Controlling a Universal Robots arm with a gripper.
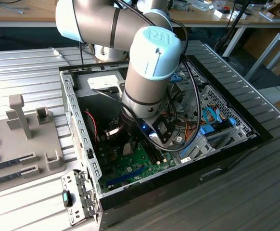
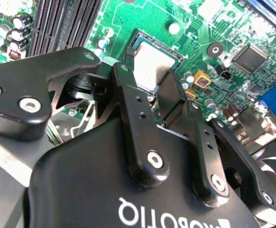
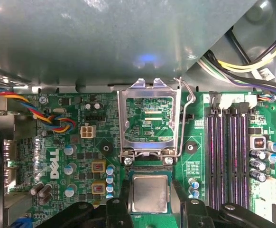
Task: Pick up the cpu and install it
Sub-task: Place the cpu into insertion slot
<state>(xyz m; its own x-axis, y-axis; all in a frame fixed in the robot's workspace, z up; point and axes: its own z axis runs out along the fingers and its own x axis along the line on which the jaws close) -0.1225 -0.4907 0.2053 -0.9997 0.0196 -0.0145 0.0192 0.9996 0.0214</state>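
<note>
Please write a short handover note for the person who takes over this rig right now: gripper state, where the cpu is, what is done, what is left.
Gripper: down inside the open computer case, jaws on either side of the cpu; whether they are clamped on it cannot be told.
Cpu: flat in the socket area of the motherboard, in both wrist views.
Retention frame: flipped up, open.
Done: cpu brought to the socket.
Left: confirm seating and release; frame not closed.

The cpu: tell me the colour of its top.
Silver-grey metal, clearest in the first wrist view: cpu.
</note>
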